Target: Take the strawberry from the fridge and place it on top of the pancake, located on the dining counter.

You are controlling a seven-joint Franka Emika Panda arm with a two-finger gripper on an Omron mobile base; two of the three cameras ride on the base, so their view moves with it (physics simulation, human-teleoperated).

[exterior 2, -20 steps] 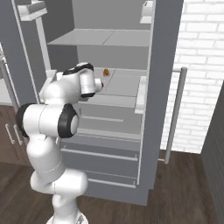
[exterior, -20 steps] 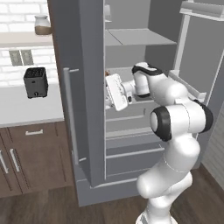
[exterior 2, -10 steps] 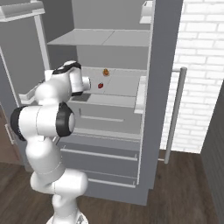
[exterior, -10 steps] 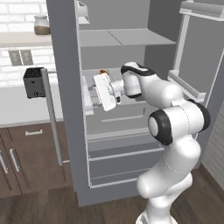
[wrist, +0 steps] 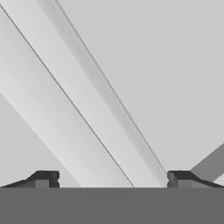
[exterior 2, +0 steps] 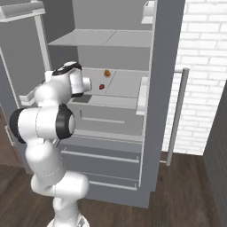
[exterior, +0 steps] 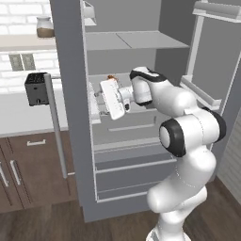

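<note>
Right base view gives me the fridge (exterior 2: 168,26) standing open across the middle of the frame, both doors swung wide, with the strawberry (exterior 2: 102,87) lying small and red on the middle shelf just above centre; a small orange-brown item (exterior 2: 107,73) sits a little behind it, too small for me to identify. My arm reaches in from the left of that frame, its hand at the shelf's left end, near the strawberry but apart from it. In the left base view the gripper (exterior: 96,100) sits at centre-left, pointed at the inner face of the open door. In the hand view I see the two fingertips (wrist: 43,178) spread far apart with nothing between them, facing plain grey fridge panels. A black toaster (exterior: 36,88) sits at left on the white worktop (exterior: 19,117).
</note>
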